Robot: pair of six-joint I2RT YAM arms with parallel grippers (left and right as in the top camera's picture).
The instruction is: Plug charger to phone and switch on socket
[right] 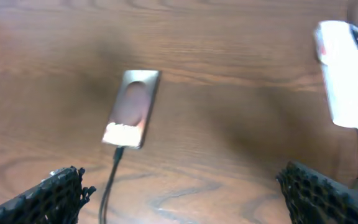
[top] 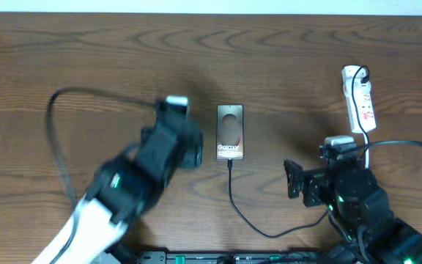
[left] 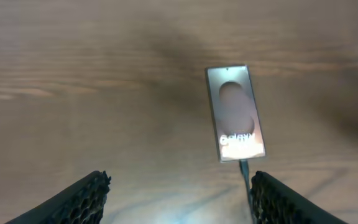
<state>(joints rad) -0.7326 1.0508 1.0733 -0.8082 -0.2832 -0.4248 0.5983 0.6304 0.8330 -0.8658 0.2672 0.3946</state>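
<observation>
The phone (top: 230, 132) lies flat mid-table, silvery with white "Galaxy" lettering; it also shows as phone (left: 235, 112) and phone (right: 132, 109). The charger (top: 234, 198) is a thin black cable whose tip meets the phone's near edge, then curves off to the right. My left gripper (top: 193, 152) hovers just left of the phone, open and empty (left: 179, 199), with its right finger (left: 278, 199) beside the charger (left: 244, 169). My right gripper (top: 293, 180) stands wide open and empty (right: 185, 193), right of the charger (right: 109, 180). The white socket (top: 359, 99) lies at the far right.
The socket (right: 344, 74) has a black plug in its far end and a white cord trailing toward the right arm's base. A thicker black cable (top: 53, 139) loops over the table at the left, behind the left arm.
</observation>
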